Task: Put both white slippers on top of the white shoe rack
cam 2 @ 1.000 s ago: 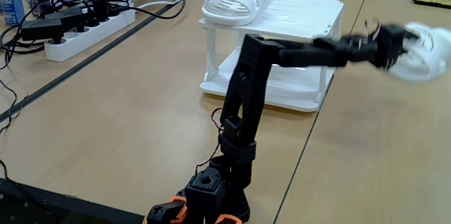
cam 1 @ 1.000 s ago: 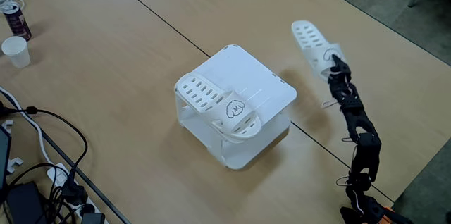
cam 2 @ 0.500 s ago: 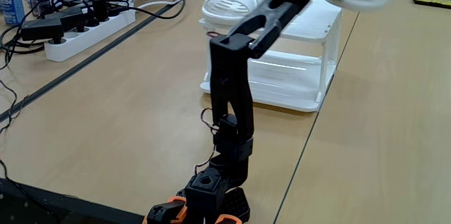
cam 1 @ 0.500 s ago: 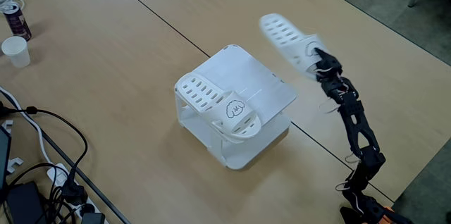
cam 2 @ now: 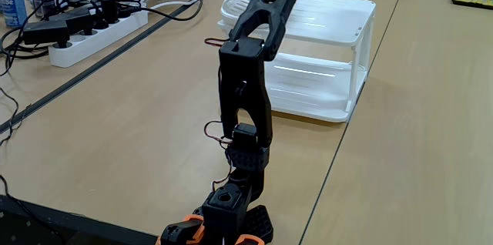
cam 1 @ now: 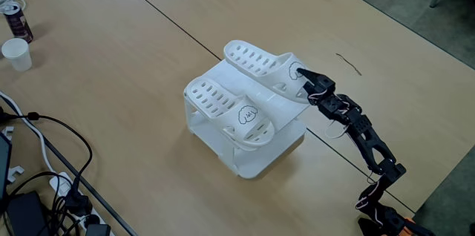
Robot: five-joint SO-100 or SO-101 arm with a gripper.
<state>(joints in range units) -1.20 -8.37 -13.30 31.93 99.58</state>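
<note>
While one white slipper [cam 1: 228, 112] lies on the white shoe rack [cam 1: 252, 162] top, the gripper [cam 1: 303, 79] stays clamped on the second slipper [cam 1: 261, 64] strap, holding it over the rack's far edge.

White slippers [cam 1: 226, 106] [cam 1: 260, 64]: 2. White shoe rack [cam 1: 249, 162]: 1. Paper cup [cam 1: 16, 53]: 1. Drink cans [cam 1: 16, 19]: at least 3.
</note>
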